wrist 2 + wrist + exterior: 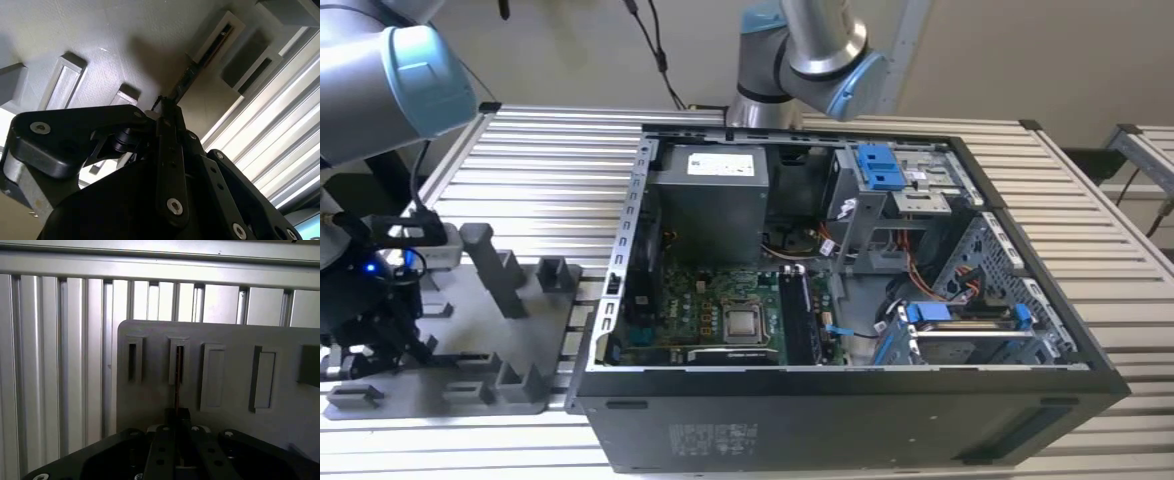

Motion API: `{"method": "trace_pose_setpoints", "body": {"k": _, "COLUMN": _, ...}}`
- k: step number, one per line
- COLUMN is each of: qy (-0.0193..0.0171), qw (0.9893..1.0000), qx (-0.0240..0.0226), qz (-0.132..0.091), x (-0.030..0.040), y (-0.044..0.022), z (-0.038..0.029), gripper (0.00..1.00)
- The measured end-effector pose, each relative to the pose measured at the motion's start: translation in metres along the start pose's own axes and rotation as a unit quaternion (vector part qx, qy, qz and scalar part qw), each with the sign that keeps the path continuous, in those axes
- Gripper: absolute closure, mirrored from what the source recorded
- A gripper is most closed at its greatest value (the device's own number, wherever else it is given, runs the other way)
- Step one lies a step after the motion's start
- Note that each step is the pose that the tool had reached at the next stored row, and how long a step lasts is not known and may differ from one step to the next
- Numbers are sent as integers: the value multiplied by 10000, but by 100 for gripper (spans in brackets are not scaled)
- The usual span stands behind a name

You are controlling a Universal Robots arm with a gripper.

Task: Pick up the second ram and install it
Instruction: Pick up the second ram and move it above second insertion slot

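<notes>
Ram (177, 385) stood on edge at a narrow slot (178, 360) of the grey plate (145, 405), prob. so its thin top edge was free for a pinch from above. Gripper (177, 415) was clamped on that edge, jaws pressed flat vs. both faces of the ram, as far as both wrist views showed. The ram's lower end sat in the slot. Arm (387, 70) hung over the plate at the exterior view's left, wrist pointing straight down, well apart from the open case (854, 420) w/ its green board (707, 300).
</notes>
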State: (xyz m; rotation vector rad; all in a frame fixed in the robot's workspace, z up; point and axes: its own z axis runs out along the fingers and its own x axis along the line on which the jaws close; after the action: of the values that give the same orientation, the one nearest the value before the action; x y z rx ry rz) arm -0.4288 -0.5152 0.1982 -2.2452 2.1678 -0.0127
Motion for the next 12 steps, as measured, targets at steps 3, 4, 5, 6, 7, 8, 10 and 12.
{"method": "trace_pose_setpoints", "body": {"k": 3, "qy": -1, "qw": 10000, "qx": 1, "qz": 0, "x": 0, "y": -1, "z": -33, "gripper": 86}}
{"method": "trace_pose_setpoints", "body": {"k": 4, "qy": 0, "qw": 10000, "qx": 0, "qz": 0, "x": 0, "y": -1, "z": -50, "gripper": 86}}
{"method": "trace_pose_setpoints", "body": {"k": 5, "qy": 0, "qw": 10000, "qx": 0, "qz": 0, "x": 0, "y": -1, "z": -71, "gripper": 86}}
{"method": "trace_pose_setpoints", "body": {"k": 6, "qy": 0, "qw": 10000, "qx": 0, "qz": -1, "x": 0, "y": -3, "z": -90, "gripper": 86}}
{"method": "trace_pose_setpoints", "body": {"k": 7, "qy": 0, "qw": 10000, "qx": 1, "qz": -1, "x": 0, "y": -3, "z": -106, "gripper": 86}}
{"method": "trace_pose_setpoints", "body": {"k": 8, "qy": 0, "qw": 10000, "qx": 0, "qz": -1, "x": 0, "y": -3, "z": -119, "gripper": 86}}
{"method": "trace_pose_setpoints", "body": {"k": 10, "qy": 0, "qw": 10000, "qx": 1, "qz": -1, "x": 0, "y": -4, "z": -140, "gripper": 86}}
{"method": "trace_pose_setpoints", "body": {"k": 12, "qy": -1, "qw": 10000, "qx": 1, "qz": 0, "x": -1, "y": -3, "z": -156, "gripper": 86}}
